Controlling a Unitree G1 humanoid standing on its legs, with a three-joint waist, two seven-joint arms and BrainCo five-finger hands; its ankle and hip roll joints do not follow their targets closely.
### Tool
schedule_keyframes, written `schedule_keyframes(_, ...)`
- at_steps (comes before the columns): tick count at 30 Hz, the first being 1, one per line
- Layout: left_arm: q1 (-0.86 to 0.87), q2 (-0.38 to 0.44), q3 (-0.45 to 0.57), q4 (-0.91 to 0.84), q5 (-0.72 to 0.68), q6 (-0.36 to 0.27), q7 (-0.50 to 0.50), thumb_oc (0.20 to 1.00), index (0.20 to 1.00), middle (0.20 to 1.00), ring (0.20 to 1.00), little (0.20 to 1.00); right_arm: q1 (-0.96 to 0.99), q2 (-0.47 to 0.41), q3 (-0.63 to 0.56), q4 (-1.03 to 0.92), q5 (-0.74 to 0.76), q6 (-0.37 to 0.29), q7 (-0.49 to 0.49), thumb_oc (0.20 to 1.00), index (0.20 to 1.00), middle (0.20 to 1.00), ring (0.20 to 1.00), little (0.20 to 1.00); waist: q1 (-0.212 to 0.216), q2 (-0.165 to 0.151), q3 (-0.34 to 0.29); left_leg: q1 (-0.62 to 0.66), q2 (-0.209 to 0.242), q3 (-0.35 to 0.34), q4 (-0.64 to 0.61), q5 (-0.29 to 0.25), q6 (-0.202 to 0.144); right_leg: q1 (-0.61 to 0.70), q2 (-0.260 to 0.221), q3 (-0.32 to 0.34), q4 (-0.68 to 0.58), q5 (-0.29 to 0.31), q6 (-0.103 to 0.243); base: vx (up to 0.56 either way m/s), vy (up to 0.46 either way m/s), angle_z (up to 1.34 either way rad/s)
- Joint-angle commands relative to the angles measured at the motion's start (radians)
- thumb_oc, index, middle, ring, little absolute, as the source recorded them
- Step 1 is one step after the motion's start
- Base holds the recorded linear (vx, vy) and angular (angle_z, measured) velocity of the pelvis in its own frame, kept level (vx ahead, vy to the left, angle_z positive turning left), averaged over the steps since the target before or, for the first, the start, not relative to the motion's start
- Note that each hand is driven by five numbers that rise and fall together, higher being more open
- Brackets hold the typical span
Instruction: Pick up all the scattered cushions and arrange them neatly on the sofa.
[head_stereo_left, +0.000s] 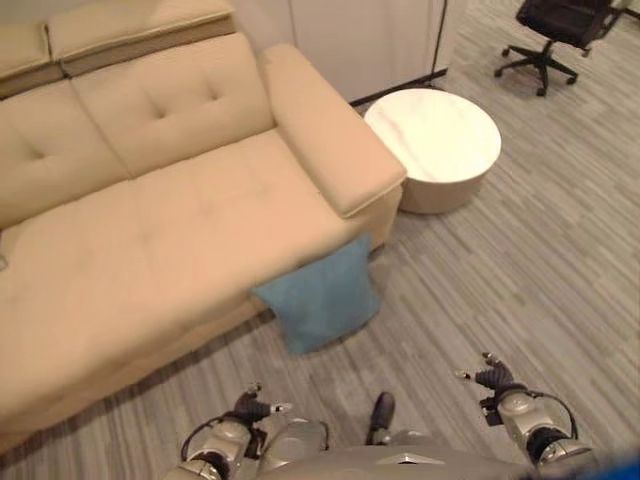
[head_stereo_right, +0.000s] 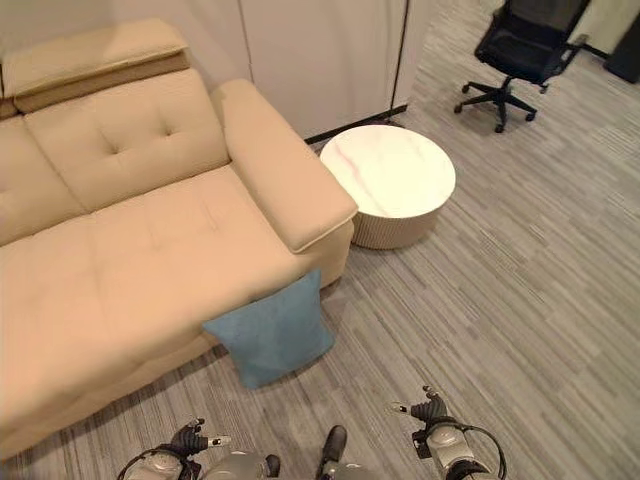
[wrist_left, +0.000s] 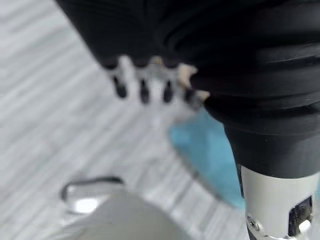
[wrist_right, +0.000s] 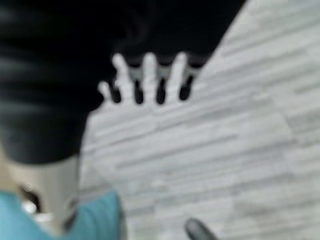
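A blue cushion stands on the grey floor, leaning against the front of the beige sofa below its right armrest. No cushions lie on the sofa seat. My left hand hangs low near the floor, short of the cushion, open and holding nothing. In the left wrist view its fingers are straight, with the blue cushion past them. My right hand hangs low to the right of the cushion, apart from it. Its fingers are straight over bare floor and hold nothing.
A round white low table stands close to the sofa's right armrest. A black office chair is at the far right. White cabinet panels run behind the sofa.
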Motion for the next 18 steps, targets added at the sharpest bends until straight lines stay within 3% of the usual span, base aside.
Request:
schedule_keyframes(1,0.008,0.011,-0.006,-0.024,0.016,-0.012,-0.002,1.000,1.000,1.000,1.000,1.000,0.038,-0.021,-0.015,0.011,0.020,-0.016,-0.006,1.000,1.000,1.000,1.000,1.000,-0.009,0.024,-0.049,-0.021,0.016,0.072,-0.195,0.058,0.028,0.039,-0.014,0.081,0.046,-0.067,0.211,0.10,-0.050,1.12)
schedule_keyframes(3,0.008,0.016,-0.002,-0.029,0.015,-0.012,-0.001,1.000,1.000,1.000,1.000,1.000,0.035,-0.017,-0.019,0.014,0.020,-0.013,-0.002,1.000,1.000,1.000,1.000,1.000,-0.011,0.015,-0.052,-0.050,0.021,0.109,-0.169,0.063,0.026,0.039,-0.012,0.077,0.049,-0.074,0.203,0.10,0.000,0.63)
schedule_keyframes(6,0.027,0.021,0.012,-0.018,0.006,-0.010,-0.006,1.000,1.000,1.000,1.000,1.000,0.038,-0.008,-0.008,0.015,0.003,-0.015,0.005,1.000,1.000,1.000,1.000,1.000,0.005,0.010,-0.060,-0.004,-0.007,0.056,-0.239,0.057,0.043,0.040,-0.008,0.057,0.099,-0.092,0.202,0.16,0.039,0.07)
schedule_keyframes(9,0.033,0.040,0.028,-0.014,0.008,-0.006,-0.008,1.000,1.000,1.000,1.000,1.000,0.033,-0.003,0.003,0.007,-0.021,-0.012,0.011,1.000,1.000,1.000,1.000,1.000,0.019,0.007,-0.064,0.037,-0.014,0.030,-0.286,0.052,0.059,0.010,-0.029,0.042,0.229,-0.117,0.206,0.14,0.058,0.34)
schedule_keyframes(10,0.027,0.056,0.035,-0.010,0.005,-0.008,-0.003,1.000,1.000,1.000,1.000,1.000,0.016,0.000,0.004,0.006,-0.030,-0.006,0.014,1.000,1.000,1.000,1.000,1.000,0.013,0.018,-0.055,0.064,-0.012,-0.013,-0.304,0.049,0.064,-0.062,-0.036,0.087,0.355,-0.117,0.227,0.21,0.038,0.48)
schedule_keyframes(15,0.032,0.056,0.035,-0.007,0.006,-0.016,0.001,1.000,1.000,1.000,1.000,1.000,0.011,-0.005,0.009,0.006,-0.037,-0.002,0.015,1.000,1.000,1.000,1.000,1.000,0.007,0.034,-0.056,0.104,-0.012,-0.059,-0.325,0.044,0.058,-0.078,-0.034,0.186,0.276,-0.105,0.226,0.16,-0.058,0.47)
schedule_keyframes(16,0.033,0.052,0.031,0.001,0.010,-0.017,0.004,1.000,1.000,1.000,1.000,1.000,0.007,-0.005,0.011,0.004,-0.037,0.002,0.014,1.000,1.000,1.000,1.000,1.000,-0.006,0.038,-0.059,0.116,-0.014,-0.081,-0.329,0.042,0.052,-0.102,-0.044,0.237,0.231,-0.068,0.238,0.23,-0.163,0.30)
schedule_keyframes(18,0.031,0.050,0.028,0.009,0.012,-0.017,0.008,1.000,1.000,1.000,1.000,1.000,0.005,-0.006,0.008,0.002,-0.035,0.005,0.014,1.000,1.000,1.000,1.000,1.000,-0.013,0.039,-0.056,0.135,-0.014,-0.105,-0.328,0.030,0.043,-0.115,-0.057,0.254,0.197,-0.036,0.246,0.17,-0.140,0.53)
